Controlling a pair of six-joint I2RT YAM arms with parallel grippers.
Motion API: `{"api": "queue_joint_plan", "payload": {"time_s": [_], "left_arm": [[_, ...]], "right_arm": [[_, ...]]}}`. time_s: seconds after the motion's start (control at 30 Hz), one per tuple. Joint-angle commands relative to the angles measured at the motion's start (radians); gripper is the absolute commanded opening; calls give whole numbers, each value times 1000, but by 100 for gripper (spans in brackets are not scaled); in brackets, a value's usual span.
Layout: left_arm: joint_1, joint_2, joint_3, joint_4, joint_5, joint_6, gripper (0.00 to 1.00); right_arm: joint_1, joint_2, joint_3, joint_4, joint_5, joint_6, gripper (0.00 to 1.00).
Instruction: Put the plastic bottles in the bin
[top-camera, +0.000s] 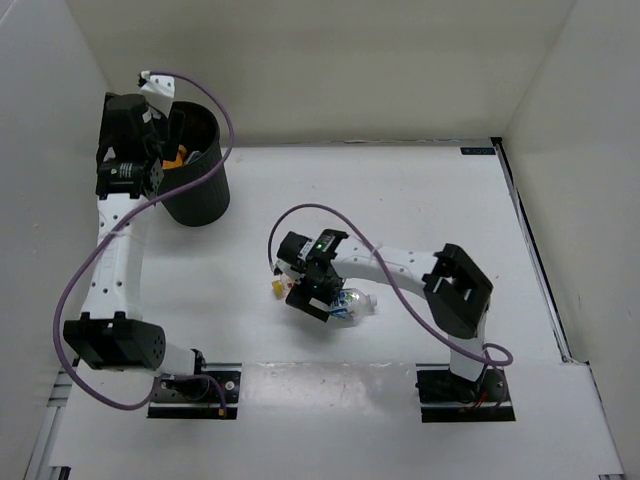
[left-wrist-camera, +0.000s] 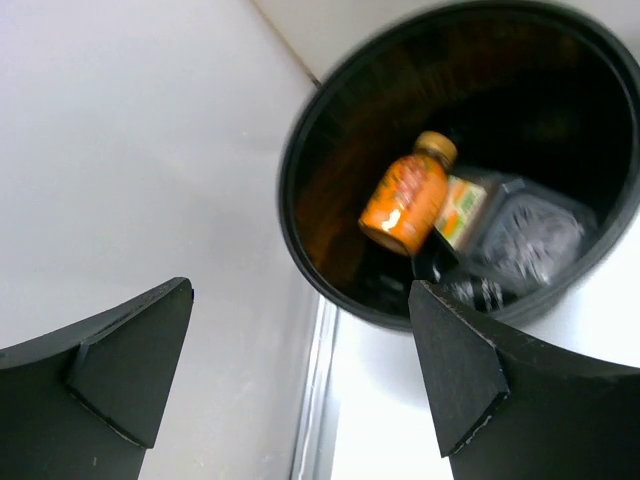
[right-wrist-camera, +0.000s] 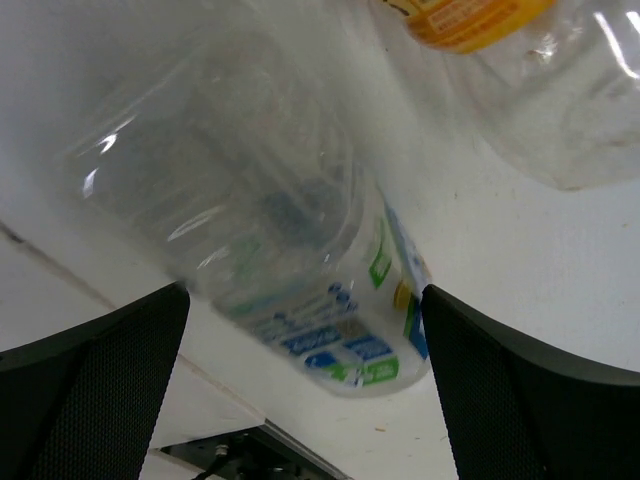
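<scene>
The black bin stands at the back left. In the left wrist view the bin holds the orange-filled bottle, the yellow-labelled square bottle and a dark crumpled one. My left gripper hovers at the bin's left rim, open and empty. My right gripper is low over the table centre, open. The blue-green-labelled clear bottle lies between its spread fingers; it also shows from above. A yellow-capped bottle lies beside it and shows in the right wrist view.
White walls enclose the table on the left, back and right. The left arm's purple cable loops over the bin. The right arm's cable arcs above the table centre. The arm bases sit at the near edge.
</scene>
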Motion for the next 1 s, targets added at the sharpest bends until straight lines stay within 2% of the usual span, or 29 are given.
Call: {"api": "queue_joint_plan", "payload": {"time_s": [0.0, 0.17, 0.5, 0.57, 0.6, 0.63, 0.67, 0.7, 0.73, 0.9, 0.97], "left_arm": [[-3, -34, -69, -17, 46, -21, 100], [-3, -66, -138, -17, 46, -30, 100], [-3, -84, -167, -17, 46, -39, 100], [-3, -84, -167, -26, 46, -39, 100], [-3, -84, -167, -26, 46, -39, 100], [-3, -84, -167, -26, 56, -48, 100], [-3, -95, -167, -26, 56, -48, 100], [-3, -95, -167, -26, 65, -48, 100], [-3, -95, -167, -37, 66, -48, 100], [-3, -126, -147, -87, 179, -59, 100], [-3, -135, -133, -115, 301, -59, 100]], "right_arm": [[3, 29, -18, 27, 54, -44, 100], [12, 81, 32, 75, 65, -62, 100], [21, 170, 103, 107, 7, -30, 100], [21, 170, 132, 107, -4, -8, 84], [21, 170, 132, 107, -4, 3, 71], [21, 170, 132, 107, 5, 14, 29], [21, 159, 132, 107, 5, 29, 16], [21, 133, 132, 107, 5, 29, 7], [12, 118, 143, 86, -4, 39, 0], [-12, -32, 248, 9, -70, 72, 0], [-61, -123, 299, 0, -84, 100, 0]]}}
